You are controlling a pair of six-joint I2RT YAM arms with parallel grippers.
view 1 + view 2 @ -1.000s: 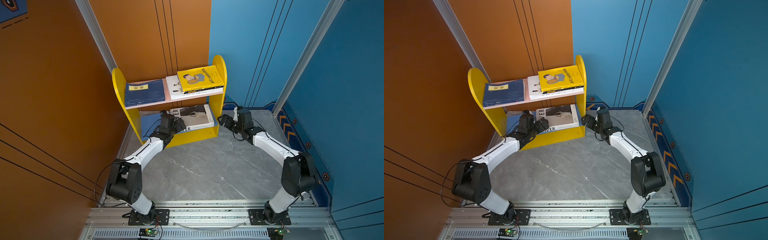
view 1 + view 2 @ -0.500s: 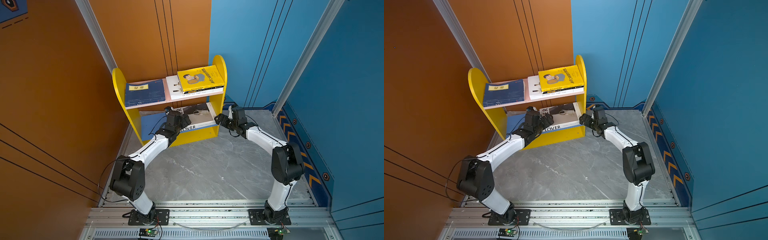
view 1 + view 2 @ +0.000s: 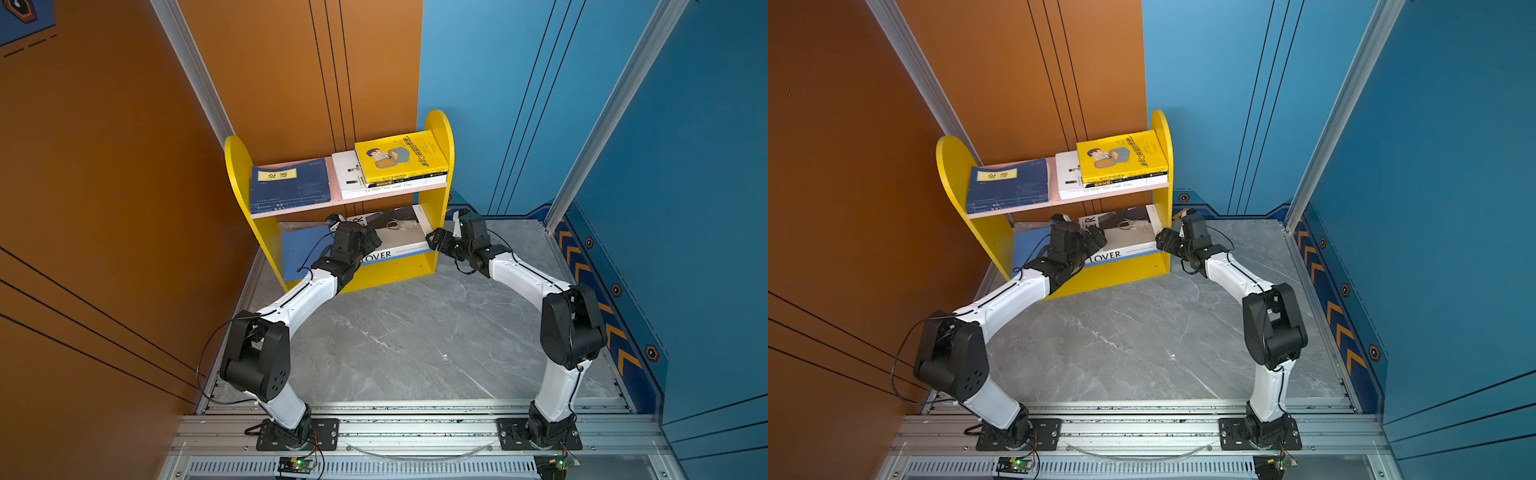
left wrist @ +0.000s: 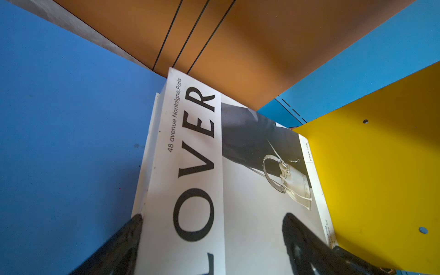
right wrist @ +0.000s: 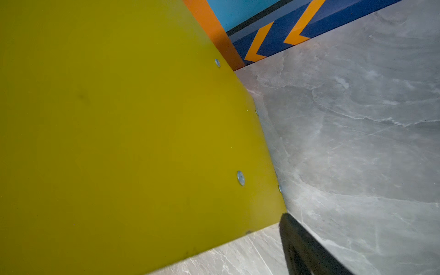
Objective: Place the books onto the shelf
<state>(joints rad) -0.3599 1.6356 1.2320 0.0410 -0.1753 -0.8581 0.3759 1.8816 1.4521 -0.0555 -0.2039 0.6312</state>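
Orange wall (image 3: 104, 208) left, blue wall (image 3: 498, 104) right. The shelf (image 3: 235, 166) stands in the corner at the back of the desk (image 3: 415, 332).

Upper board (image 3: 299, 211): navy book (image 3: 291, 189) flat at left. Beside it a stack against the right panel (image 3: 440, 129), with a white book (image 3: 345, 174) low and a yellow book (image 3: 401, 156) on top.

Lower board (image 3: 303, 249): LOVER book (image 3: 399, 237) flat, on the right half.

Left claw (image 3: 368, 241) reaches under the upper board at that book's near left corner. In the wrist view its fingers (image 4: 119, 245) are wide apart, one at the book's left edge and the other over the cover. Nothing is clamped.

Right claw (image 3: 440, 243) straddles the right panel's front edge. Only one finger (image 5: 307, 250) shows, so its spread cannot be told.
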